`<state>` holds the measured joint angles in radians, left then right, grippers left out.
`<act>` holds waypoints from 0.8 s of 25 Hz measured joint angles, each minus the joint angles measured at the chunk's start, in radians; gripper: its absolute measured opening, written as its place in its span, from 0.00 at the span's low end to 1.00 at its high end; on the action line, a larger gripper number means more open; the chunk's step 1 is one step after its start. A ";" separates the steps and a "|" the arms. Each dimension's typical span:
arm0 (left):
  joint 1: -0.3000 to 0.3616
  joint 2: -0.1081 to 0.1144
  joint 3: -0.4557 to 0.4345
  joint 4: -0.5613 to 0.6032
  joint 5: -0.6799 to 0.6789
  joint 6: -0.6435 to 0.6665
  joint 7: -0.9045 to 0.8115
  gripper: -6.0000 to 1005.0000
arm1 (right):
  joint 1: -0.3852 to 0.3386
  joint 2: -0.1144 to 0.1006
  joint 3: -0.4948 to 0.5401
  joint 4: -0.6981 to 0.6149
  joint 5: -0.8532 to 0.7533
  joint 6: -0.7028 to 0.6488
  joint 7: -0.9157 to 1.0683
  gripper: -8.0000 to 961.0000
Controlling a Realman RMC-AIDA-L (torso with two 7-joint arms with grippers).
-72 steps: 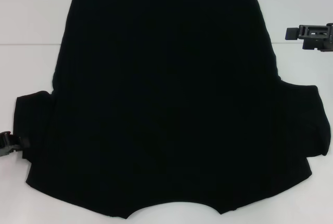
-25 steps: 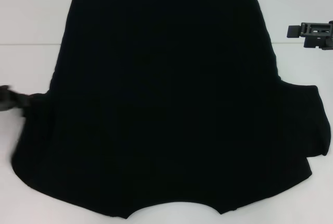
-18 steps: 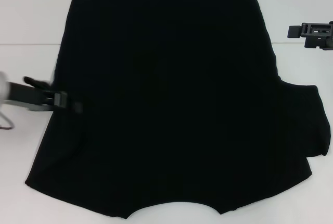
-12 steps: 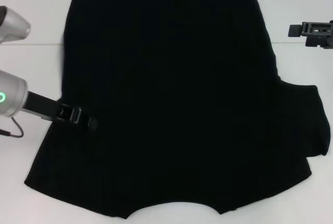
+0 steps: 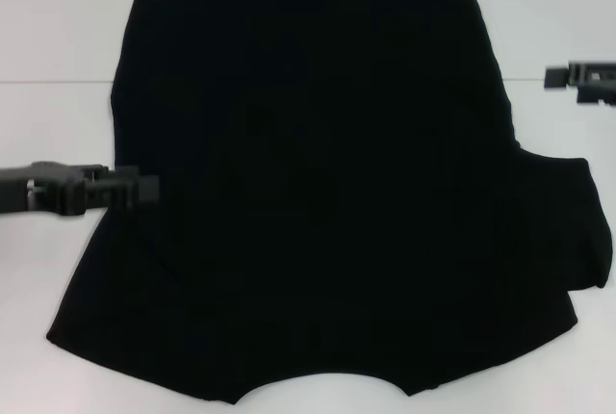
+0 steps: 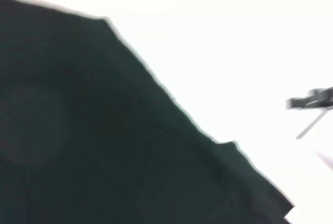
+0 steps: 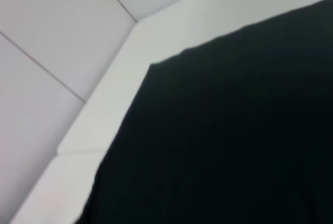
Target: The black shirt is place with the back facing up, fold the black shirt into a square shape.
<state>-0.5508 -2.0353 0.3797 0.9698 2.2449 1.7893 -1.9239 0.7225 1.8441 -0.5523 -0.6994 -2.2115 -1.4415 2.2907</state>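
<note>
The black shirt (image 5: 318,173) lies flat on the white table (image 5: 58,38), plain side up, with no lettering showing. Its left sleeve is folded in over the body, so the left side runs as one slanted edge. The right sleeve (image 5: 573,226) still sticks out. My left gripper (image 5: 135,188) reaches in from the left, its tip at the shirt's left edge. My right gripper (image 5: 577,77) hovers over bare table off the shirt's right side. The shirt also fills about half of the left wrist view (image 6: 104,146) and the right wrist view (image 7: 234,140).
White table (image 7: 104,104) surrounds the shirt on the left, right and far sides. The shirt's collar end (image 5: 322,390) lies at the near edge of the head view. My right gripper shows far off in the left wrist view (image 6: 311,100).
My left gripper carried the left sleeve inward over the shirt's body, then drew back to the left edge. The sleeve stays folded in. My right gripper drifted slightly right and down.
</note>
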 joint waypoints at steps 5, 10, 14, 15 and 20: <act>0.068 -0.036 -0.018 -0.030 -0.084 0.061 0.150 0.52 | -0.003 -0.034 0.001 0.000 -0.161 -0.085 0.041 0.96; 0.068 -0.039 -0.020 -0.061 -0.090 0.051 0.141 0.62 | -0.058 -0.061 0.015 -0.024 -0.216 -0.177 0.138 0.93; 0.055 -0.040 -0.019 -0.064 -0.093 0.050 0.142 0.66 | -0.109 -0.063 0.018 -0.048 -0.218 -0.190 0.173 0.88; 0.052 -0.042 -0.019 -0.065 -0.093 0.050 0.142 0.66 | -0.118 -0.062 0.017 -0.046 -0.218 -0.190 0.172 0.87; 0.041 -0.050 -0.020 -0.069 -0.093 0.036 0.142 0.66 | -0.148 -0.032 0.010 -0.042 -0.270 -0.140 0.167 0.77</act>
<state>-0.5102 -2.0851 0.3598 0.9008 2.1520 1.8257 -1.7822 0.5745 1.8126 -0.5420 -0.7411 -2.4815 -1.5819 2.4573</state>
